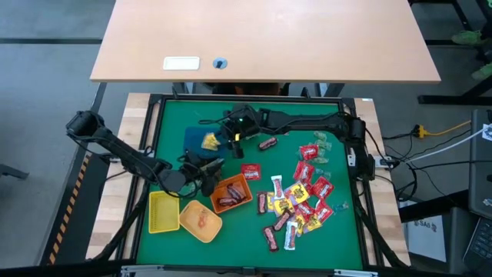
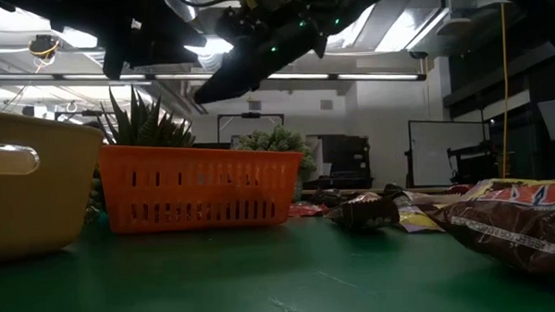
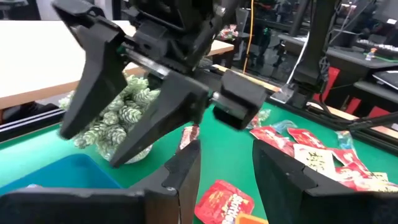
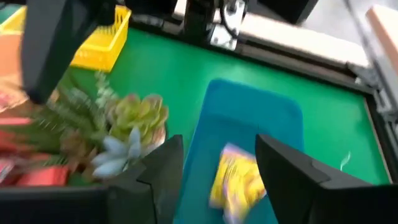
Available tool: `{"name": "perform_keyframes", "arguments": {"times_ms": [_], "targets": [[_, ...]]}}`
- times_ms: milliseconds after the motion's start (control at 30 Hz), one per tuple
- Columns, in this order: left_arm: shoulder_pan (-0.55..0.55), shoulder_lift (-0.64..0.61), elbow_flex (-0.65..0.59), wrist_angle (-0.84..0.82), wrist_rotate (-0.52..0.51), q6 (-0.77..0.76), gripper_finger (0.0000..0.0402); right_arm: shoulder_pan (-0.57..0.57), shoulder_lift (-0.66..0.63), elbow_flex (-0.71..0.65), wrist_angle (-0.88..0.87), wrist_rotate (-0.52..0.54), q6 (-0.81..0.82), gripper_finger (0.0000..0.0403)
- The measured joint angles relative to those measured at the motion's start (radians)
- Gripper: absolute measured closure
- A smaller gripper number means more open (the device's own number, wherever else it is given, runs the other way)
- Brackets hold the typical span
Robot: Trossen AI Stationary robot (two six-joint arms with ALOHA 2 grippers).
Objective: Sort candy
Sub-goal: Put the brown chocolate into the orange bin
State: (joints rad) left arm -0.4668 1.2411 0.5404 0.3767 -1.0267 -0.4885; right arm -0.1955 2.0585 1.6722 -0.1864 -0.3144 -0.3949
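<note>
High view: yellow tray [image 1: 162, 212] at left, then the left gripper [image 1: 201, 175] hovering, fingers spread and empty, beside the orange basket [image 1: 231, 192]. Mid-table, the right gripper [image 1: 232, 132] hangs over the blue tray [image 1: 198, 138], fingers apart; a yellow candy [image 4: 235, 180] lies in it, apparently just dropped. Loose candy pile [image 1: 304, 201] lies right. Next move likely: right arm returns for another piece.

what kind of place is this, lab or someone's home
Most likely a robotics lab or workshop, not a home: a framed green work table with cables at its edge, strip ceiling lights over an open industrial room, and equipment stands behind.
</note>
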Motion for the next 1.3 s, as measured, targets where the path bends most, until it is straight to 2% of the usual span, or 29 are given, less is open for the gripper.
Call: {"name": "perform_keyframes", "arguments": {"times_ms": [200,367,567,767,1067,1167,1300], "targets": [[-0.016,0.000,0.000,0.000,0.000,-0.032,0.0270,0.000,-0.115,0.001,-0.342,0.085,0.001,0.0200],[-0.018,0.000,0.001,0.000,0.000,-0.033,0.0270,0.001,-0.198,0.001,-0.630,0.087,-0.053,0.0213],[-0.018,0.000,0.001,0.002,0.000,-0.051,0.0270,0.007,-0.226,0.001,-0.829,0.082,-0.066,0.0216],[-0.018,0.000,0.001,0.002,0.001,-0.060,0.0270,0.006,-0.226,-0.017,-0.921,0.079,-0.032,0.0216],[-0.019,0.000,0.001,0.002,0.000,-0.060,0.0270,0.006,-0.234,-0.188,-0.952,0.098,-0.032,0.0217],[-0.019,0.000,0.001,0.002,0.000,-0.060,0.0270,0.006,-0.234,-0.219,-0.897,0.171,-0.039,0.0217],[-0.019,0.000,0.001,0.002,0.000,-0.060,0.0270,-0.013,-0.234,-0.239,-0.823,0.349,-0.035,0.0217]]}}
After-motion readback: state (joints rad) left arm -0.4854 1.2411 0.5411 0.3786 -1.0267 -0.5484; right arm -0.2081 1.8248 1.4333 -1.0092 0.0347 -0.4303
